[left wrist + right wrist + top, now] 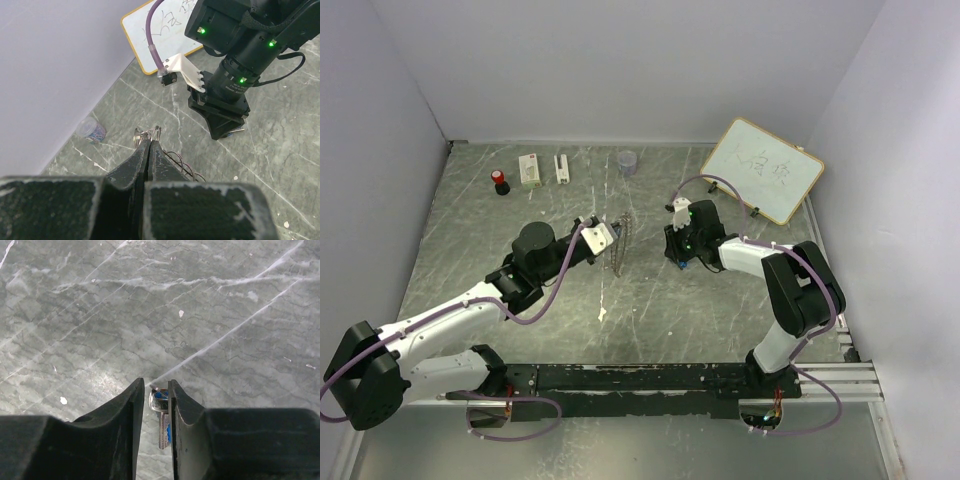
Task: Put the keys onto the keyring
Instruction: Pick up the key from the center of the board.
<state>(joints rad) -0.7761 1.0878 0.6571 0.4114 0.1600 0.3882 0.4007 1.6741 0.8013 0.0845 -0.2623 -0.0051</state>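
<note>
My left gripper is shut on the keyring, a thin metal ring with dark pieces hanging below it, held above the table's middle. In the left wrist view the shut fingertips pinch the ring's loops, and more wire loops trail beside the fingers. My right gripper points down at the table to the right of it. In the right wrist view its fingers stand narrowly apart around the keys, a silver key with bright blue behind it. A small gap shows at the left finger.
A whiteboard leans at the back right. A small grey cup, two white boxes and a red-topped object stand along the back edge. Side walls close in the table.
</note>
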